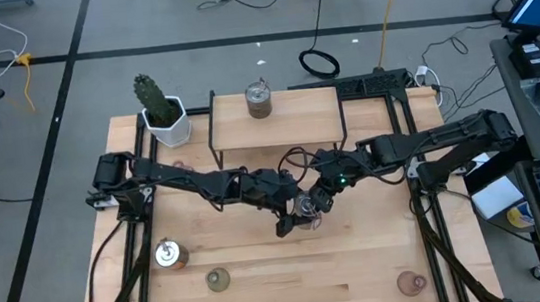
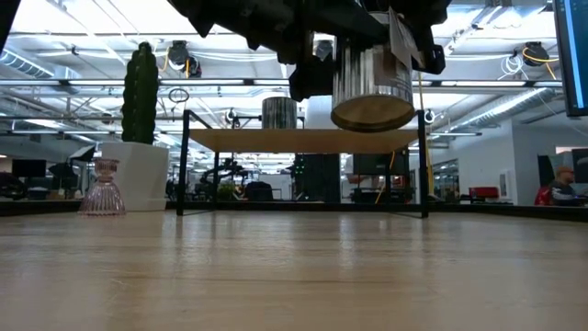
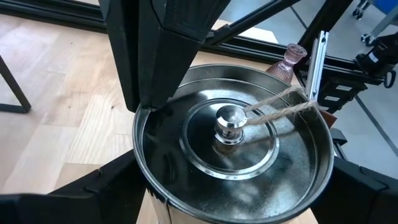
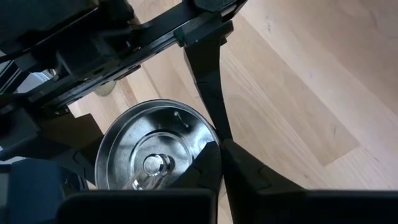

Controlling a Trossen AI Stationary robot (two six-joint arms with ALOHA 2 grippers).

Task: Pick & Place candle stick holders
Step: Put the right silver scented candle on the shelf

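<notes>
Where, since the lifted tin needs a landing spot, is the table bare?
Bare: front strip between olive holder and pink holder; shelf right of its silver holder. Crowded: mid-table, where left pincer and right pincer meet at the lifted holder.
</notes>
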